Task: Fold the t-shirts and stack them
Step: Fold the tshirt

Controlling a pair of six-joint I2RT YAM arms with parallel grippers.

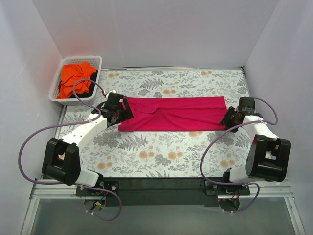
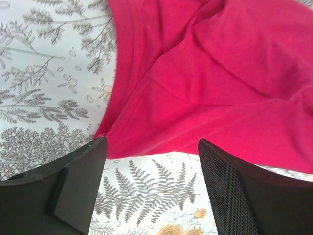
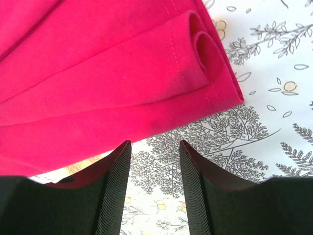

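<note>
Nearest the lens, the left pincer [image 2: 151, 147] stands with its black fingers wide apart. Nothing lies between them but the fern-and-flower print of the desk [image 2: 49, 98]. Just beyond its tips lies the left end of the magenta-pink t-shirt [image 2: 220, 88], where a stitched seam curves across the rumpled cloth. The pincer does not touch the cloth in this view.

The right pincer [image 3: 155, 147] is also parted, more narrowly, and it holds nothing; bare desk shows in the gap. It sits just short of the shirt's right end. There the cloth lies in several flat layers, and the hemmed edge curls into a small loop at the corner.

From above, the magenta-pink t-shirt is a long folded band laid flat across the middle of the desk. One arm reaches to each of its ends, the left arm to its left end and the right arm to its right end.

Well apart from the shirt, beyond its left end at the far corner, stands a white slatted basket [image 1: 80, 59]. The orange t-shirt [image 1: 76, 78] is crumpled inside it.
</note>
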